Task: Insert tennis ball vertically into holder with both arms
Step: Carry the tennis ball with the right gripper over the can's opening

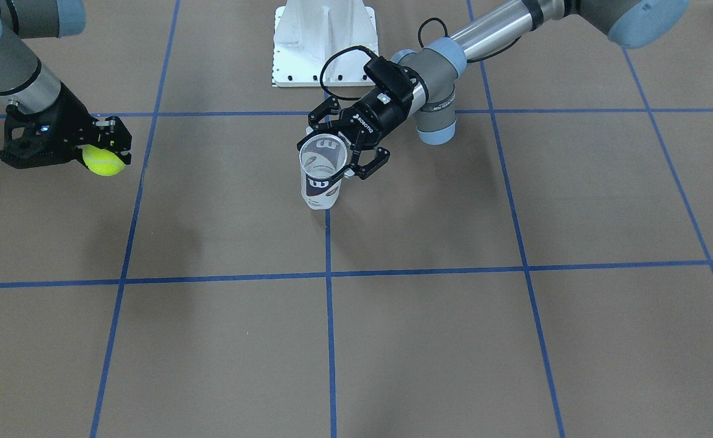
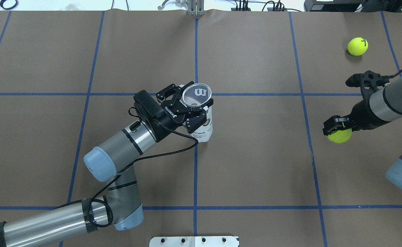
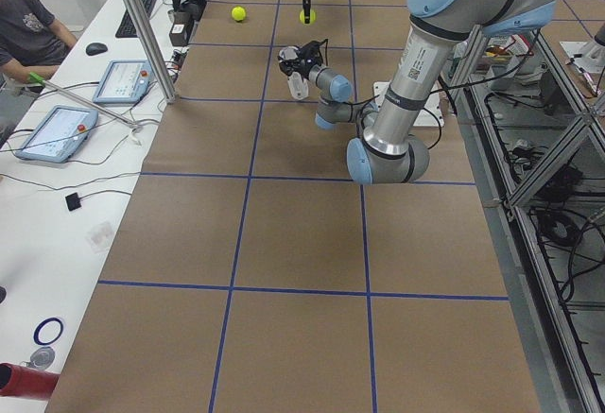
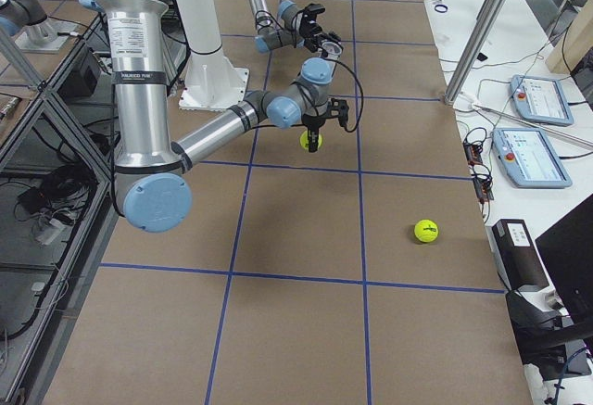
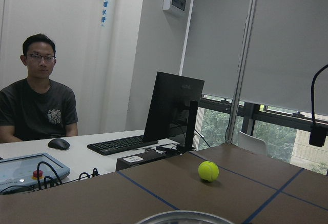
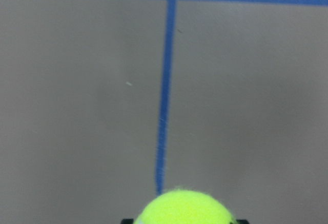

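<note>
The holder [image 1: 320, 190] stands upright with its mouth up near the table's middle; it also shows in the overhead view [image 2: 205, 128]. My left gripper [image 1: 333, 159] comes in from the side and is shut on the holder just below its rim, one finger on each side. The holder's rim shows at the bottom of the left wrist view [image 5: 184, 216]. My right gripper [image 2: 338, 132] points down and is shut on the tennis ball [image 2: 340, 136], low over the table far off to the holder's right. The ball fills the bottom of the right wrist view [image 6: 184, 208].
A second tennis ball [image 2: 357, 46] lies on the table at the far right, beyond my right gripper. The white pedestal base [image 1: 324, 42] stands at the robot's side. Blue tape lines cross the brown table [image 2: 256, 164]. Operators' desks stand beyond the far edge.
</note>
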Available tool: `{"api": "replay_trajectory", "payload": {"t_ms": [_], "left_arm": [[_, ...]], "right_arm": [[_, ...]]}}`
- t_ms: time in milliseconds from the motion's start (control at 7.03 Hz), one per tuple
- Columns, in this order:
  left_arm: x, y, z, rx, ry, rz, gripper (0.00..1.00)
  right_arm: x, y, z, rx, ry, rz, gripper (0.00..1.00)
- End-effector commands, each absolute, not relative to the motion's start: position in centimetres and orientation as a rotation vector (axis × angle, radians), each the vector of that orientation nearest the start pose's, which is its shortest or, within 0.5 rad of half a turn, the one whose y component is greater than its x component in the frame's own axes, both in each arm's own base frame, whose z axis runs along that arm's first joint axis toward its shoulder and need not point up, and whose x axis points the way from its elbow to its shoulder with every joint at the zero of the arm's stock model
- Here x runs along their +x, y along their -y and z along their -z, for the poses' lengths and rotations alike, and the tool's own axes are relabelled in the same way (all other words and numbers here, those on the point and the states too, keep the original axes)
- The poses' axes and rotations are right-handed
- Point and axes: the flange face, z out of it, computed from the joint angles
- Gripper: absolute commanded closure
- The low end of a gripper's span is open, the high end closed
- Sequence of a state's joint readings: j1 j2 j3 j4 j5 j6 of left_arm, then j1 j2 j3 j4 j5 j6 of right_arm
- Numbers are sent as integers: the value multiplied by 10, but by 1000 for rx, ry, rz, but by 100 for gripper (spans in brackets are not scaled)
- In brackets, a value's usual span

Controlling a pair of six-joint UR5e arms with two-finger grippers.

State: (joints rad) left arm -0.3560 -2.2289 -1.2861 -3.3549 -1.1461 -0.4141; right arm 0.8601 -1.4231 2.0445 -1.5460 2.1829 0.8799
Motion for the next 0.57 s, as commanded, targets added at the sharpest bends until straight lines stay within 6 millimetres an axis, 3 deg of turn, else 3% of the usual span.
{"api": "replay_trajectory", "payload": {"t_ms": [0, 427], "left_arm": [[544, 385, -218, 1670, -1316, -54, 23], [548, 381, -219, 1707, -1265, -99, 24]], "right_arm": [[-296, 455, -273, -25, 848, -17, 100], [-325, 444, -213, -51, 903, -49, 100]]}}
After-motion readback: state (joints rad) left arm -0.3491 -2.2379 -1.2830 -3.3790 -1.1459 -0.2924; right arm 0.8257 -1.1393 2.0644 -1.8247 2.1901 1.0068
